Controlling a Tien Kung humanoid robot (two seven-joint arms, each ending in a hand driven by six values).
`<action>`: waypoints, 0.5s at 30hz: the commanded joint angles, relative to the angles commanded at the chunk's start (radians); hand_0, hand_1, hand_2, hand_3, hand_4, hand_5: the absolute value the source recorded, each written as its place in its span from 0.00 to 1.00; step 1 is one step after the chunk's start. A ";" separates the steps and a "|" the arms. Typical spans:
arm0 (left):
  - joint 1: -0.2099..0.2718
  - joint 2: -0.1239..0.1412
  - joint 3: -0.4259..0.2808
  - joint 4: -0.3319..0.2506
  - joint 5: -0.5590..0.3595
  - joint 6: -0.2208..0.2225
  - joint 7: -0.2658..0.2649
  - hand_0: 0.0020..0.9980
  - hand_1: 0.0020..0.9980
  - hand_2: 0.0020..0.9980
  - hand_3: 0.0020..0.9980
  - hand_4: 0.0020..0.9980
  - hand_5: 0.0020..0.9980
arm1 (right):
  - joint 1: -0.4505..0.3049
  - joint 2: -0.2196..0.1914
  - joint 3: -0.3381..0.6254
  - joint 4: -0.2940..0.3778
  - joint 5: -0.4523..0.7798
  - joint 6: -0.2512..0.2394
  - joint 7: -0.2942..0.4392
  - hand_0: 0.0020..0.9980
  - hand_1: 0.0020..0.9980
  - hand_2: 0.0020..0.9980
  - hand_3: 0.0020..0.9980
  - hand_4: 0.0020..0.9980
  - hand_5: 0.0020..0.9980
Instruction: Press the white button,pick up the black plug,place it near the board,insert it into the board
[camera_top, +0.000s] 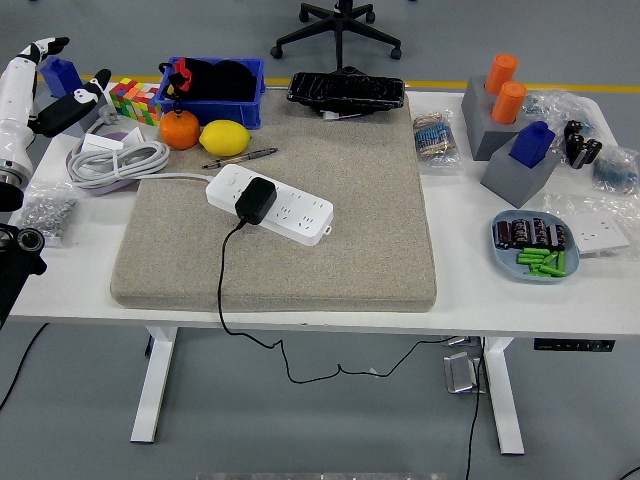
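A white power strip (272, 205) lies slanted on the beige mat (330, 250). The black plug (257, 200) sits in one of its sockets, and its black cable (222, 290) runs off the table's near edge. The strip's button end (228, 180) points to the far left. My left hand (58, 95) hovers at the table's far left edge, well away from the strip, fingers spread and holding nothing. The right hand is out of view.
An orange (179, 129), a lemon (225, 137) and a pen (242, 156) lie behind the strip. A coiled white cable (115, 162), a blue bin (212, 92) and a colour cube (135, 98) stand far left. Grey blocks (510, 140) and a blue plate (535, 247) are at the right.
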 joint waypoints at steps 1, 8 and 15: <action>0.001 -0.001 0.000 0.000 0.000 0.000 0.000 0.94 0.92 0.86 0.84 0.84 0.65 | 0.000 0.000 0.001 0.000 0.000 0.000 0.000 0.67 0.60 0.56 0.58 0.63 0.33; 0.000 -0.002 -0.002 -0.001 0.000 -0.001 0.001 0.94 0.92 0.86 0.83 0.83 0.65 | -0.001 0.002 0.003 0.000 -0.002 0.000 0.000 0.67 0.60 0.56 0.58 0.63 0.33; -0.006 0.001 0.009 0.002 0.000 -0.004 0.005 0.94 0.92 0.86 0.83 0.83 0.65 | 0.000 -0.001 0.009 0.000 0.000 0.001 0.001 0.67 0.60 0.56 0.58 0.63 0.33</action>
